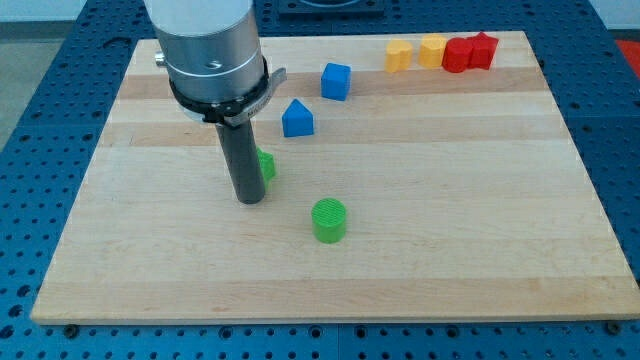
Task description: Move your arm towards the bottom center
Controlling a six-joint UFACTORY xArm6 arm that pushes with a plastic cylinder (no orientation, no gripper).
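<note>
Standing upright on the pale wooden counter (420, 250), the robot's dark rod serves as its only tool, a plain stick with no parts to part or close on anything, and its tip (250, 200) rests left of the board's middle with nothing held. Just behind the rod, on its right side in the view, a green block (267, 165) peeks out, half hidden, so whether rod and block touch cannot be told and its shape is unclear. A green cylinder (329, 221) sits near the tip, lower and to the view's right. Further toward the view's top, a blue house-shaped block (297, 119) and a blue cube (336, 81) lie well apart from the tip, and along the top edge at right two yellow-orange blocks (399, 56) (432, 50) and two red ones (459, 54) (484, 49) stand in a row. The goal, the bottom centre of the board (330, 295), lies bare below the green cylinder. Judging by their look, the blocks are small, rigid and light, likely to skid easily on the smooth wood at the slightest nudge; there is nothing to grasp, only faces to push. A path toward the bottom centre would seem to pass close on the cylinder's left, so a graze could send it sliding.
</note>
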